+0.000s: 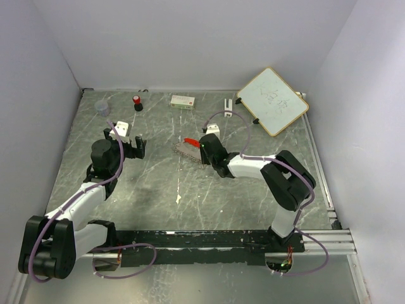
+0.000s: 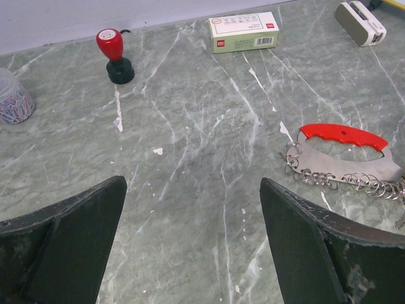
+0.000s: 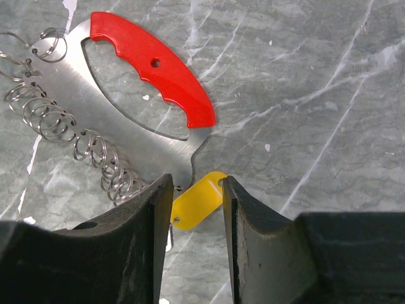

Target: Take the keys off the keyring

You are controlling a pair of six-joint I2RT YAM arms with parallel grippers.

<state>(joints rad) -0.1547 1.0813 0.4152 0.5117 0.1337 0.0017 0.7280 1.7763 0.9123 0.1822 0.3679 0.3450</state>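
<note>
Two tools share the bench (image 1: 190, 202). Left of the keyring (image 3: 57, 120) and well apart from it, the left tool (image 2: 193, 190) hovers with its fingers spread wide — grasping nothing. Beyond the keyring, at the bench's far edge, stand a red-handled stamp (image 2: 114, 54) and a small white box (image 2: 243, 31). The keyring, a chain of small silvery loops, lies flat, touching the steel blade with the red handle (image 3: 152, 66). At the keyring's right end sits the yellow key (image 3: 197, 204) — the right tool (image 3: 197, 182) is closing on it, a finger on each side.
</note>
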